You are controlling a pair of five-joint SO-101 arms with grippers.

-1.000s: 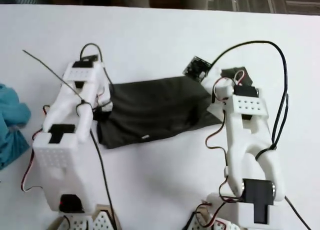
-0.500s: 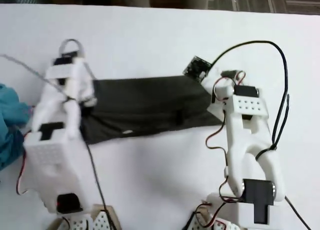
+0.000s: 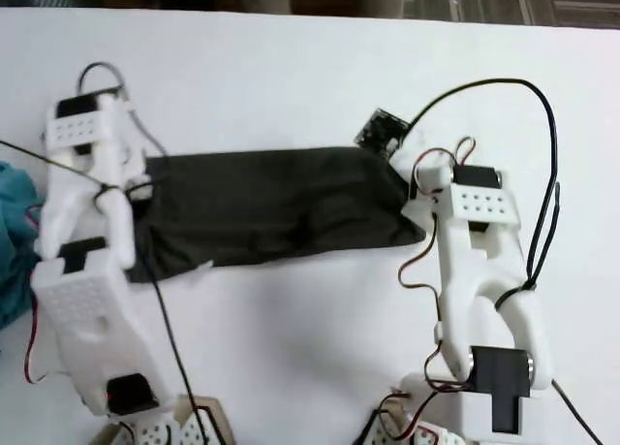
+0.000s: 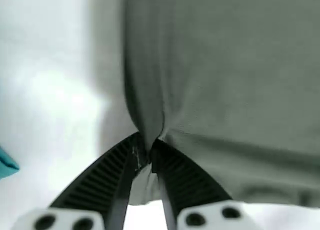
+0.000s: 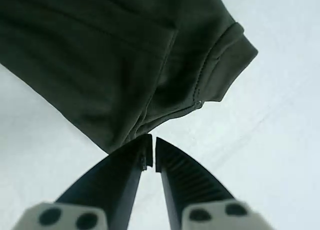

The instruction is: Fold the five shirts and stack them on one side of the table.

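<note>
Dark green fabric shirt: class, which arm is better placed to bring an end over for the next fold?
Left. The left fingers pinch the dark green fabric shirt at one end; the right fingers sit shut at its other edge, grip unclear.

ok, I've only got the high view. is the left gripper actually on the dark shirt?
Observer: Yes. Left gripper is shut on a pinched fold of the dark shirt.
Operator: and the right one?
Observer: Right gripper is shut, tips at the shirt's edge; can't tell if any cloth is caught.
Operator: which end is that?
Observer: A hemmed sleeve cuff lies near those tips, flat on the table.
</note>
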